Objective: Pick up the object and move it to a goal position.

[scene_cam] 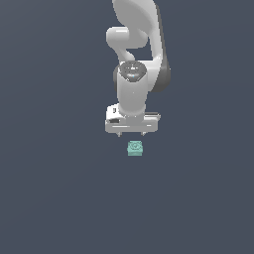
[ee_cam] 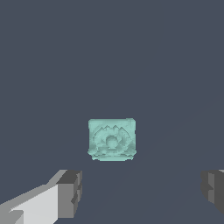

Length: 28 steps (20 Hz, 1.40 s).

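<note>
The object (scene_cam: pixel 135 148) is a small pale teal-green squarish block lying on the dark grey floor, with a faint ring-shaped mark on its top. My white gripper (scene_cam: pixel 131 134) hangs just behind and above it in the exterior view, pointing down, much wider than the block. In the wrist view the object (ee_cam: pixel 112 139) lies ahead of the gripper (ee_cam: pixel 142 192), and the two grey fingertips (ee_cam: pixel 70 192) stand far apart with nothing between them. The gripper is open and does not touch the block.
The white arm (scene_cam: pixel 139 44) rises behind the gripper toward the top of the exterior view. A plain dark grey surface (scene_cam: pixel 59 198) surrounds the block on all sides.
</note>
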{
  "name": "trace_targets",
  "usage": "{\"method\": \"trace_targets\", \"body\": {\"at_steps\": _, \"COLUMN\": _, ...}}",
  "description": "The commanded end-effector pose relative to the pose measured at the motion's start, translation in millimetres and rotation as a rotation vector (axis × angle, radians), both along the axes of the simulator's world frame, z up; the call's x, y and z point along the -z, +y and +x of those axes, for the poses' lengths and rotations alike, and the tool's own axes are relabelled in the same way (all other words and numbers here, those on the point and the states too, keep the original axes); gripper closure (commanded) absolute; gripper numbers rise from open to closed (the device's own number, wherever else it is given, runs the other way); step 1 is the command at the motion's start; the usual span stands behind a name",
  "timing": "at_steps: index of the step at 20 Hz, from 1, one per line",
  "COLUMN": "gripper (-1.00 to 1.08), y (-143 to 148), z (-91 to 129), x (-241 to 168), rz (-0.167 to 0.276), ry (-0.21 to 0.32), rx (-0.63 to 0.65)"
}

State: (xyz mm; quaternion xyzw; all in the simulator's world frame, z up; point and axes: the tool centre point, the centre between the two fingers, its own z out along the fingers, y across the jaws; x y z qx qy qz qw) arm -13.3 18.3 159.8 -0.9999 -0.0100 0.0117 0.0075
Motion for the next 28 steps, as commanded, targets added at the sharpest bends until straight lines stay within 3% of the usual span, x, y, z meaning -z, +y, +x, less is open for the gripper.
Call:
{"method": "trace_targets", "body": {"at_steps": 1, "gripper": -0.92, "y": 0.0, "z": 0.0, "x": 0.0, "rz": 0.000, "ry": 0.000, "rx": 0.000}}
{"method": "trace_targets", "body": {"at_steps": 16, "gripper": -0.92, "y": -19.1, "z": -0.5, "x": 3.6, "rz": -0.022, "ry": 0.000, "rx": -0.024}}
{"method": "trace_targets", "body": {"at_steps": 28, "gripper": -0.92, "y": -14.6, "z": -0.4, "x": 9.6, "rz": -0.021, "ry": 0.000, "rx": 0.126}}
